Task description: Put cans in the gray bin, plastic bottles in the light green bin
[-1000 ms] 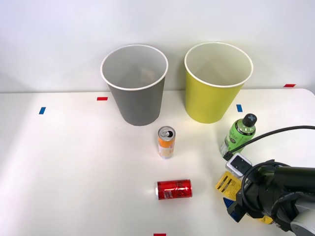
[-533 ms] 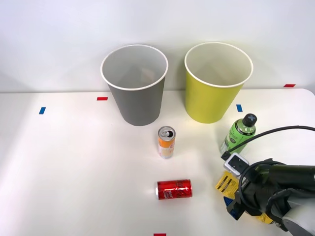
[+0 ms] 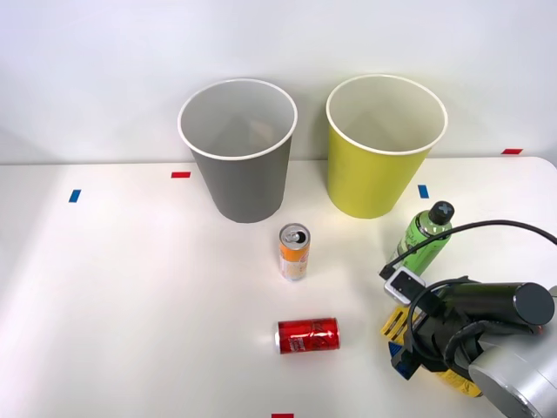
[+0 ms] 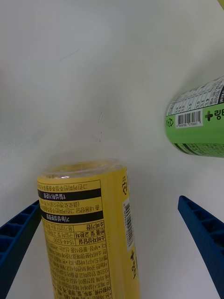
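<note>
Two wide-open fingers of the right gripper straddle the lying yellow bottle — it may roll toward the near green bottle.

**Colours and patterns, table scene**

Table: plain white, with small red and blue tape marks.
Gray bin: gray wall, white rim, pale inside.
Light green bin, right of the gray bin: lime-yellow wall, white rim, pale inside.
Slim can, in front of the gray bin: orange and white, silver top.
Short can, nearer than the slim can: red with white lettering.
Green bottle: bright green, black cap; label with white panel and black barcode.
Yellow bottle: yellow, black bands, black print, barcode.
Right gripper fingers: blue, ribbed.
</note>
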Controlling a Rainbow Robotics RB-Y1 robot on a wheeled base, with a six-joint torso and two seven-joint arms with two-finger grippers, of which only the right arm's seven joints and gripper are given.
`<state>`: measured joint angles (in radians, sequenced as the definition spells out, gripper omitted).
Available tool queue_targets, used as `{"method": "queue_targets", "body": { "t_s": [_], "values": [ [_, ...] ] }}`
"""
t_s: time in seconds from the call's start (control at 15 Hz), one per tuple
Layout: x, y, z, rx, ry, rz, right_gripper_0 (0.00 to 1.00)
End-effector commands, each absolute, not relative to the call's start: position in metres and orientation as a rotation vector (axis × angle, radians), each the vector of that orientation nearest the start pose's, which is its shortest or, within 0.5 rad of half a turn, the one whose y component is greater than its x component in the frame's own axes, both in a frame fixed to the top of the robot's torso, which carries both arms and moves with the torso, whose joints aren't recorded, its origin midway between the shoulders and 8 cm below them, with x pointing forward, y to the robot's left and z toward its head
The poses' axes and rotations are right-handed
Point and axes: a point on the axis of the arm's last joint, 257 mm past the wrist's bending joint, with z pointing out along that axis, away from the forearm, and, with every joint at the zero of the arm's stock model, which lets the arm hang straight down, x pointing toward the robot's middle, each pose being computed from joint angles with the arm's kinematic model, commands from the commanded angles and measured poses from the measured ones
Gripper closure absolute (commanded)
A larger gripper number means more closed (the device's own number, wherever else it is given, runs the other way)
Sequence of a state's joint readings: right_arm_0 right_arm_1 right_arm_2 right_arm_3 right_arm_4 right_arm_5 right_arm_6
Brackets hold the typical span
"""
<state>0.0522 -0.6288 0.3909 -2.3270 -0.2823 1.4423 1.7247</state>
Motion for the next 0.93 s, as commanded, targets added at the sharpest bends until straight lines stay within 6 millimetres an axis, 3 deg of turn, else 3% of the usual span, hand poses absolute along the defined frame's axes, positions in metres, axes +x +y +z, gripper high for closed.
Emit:
{"method": "queue_targets", "body": {
  "t_s": [0.07,0.27,0.33,0.4,0.47,0.53,0.93],
  "values": [
    [0.355,-0.2121,-0.3079,-1.044,2.378,-0.245,0.0],
    [0.3555,-0.2138,-0.3096,-1.051,2.373,-0.273,0.0],
    [0.3555,-0.2135,-0.3094,-1.056,2.369,-0.277,0.06],
    [0.3555,-0.2135,-0.3094,-1.057,2.368,-0.277,0.36],
    [0.3563,-0.2147,-0.3089,-1.056,2.367,-0.285,0.82],
    [0.3576,-0.2144,-0.3081,-1.053,2.362,-0.293,0.94],
    [0.3572,-0.212,-0.3077,-1.048,2.354,-0.302,0.98]
  ]
}}
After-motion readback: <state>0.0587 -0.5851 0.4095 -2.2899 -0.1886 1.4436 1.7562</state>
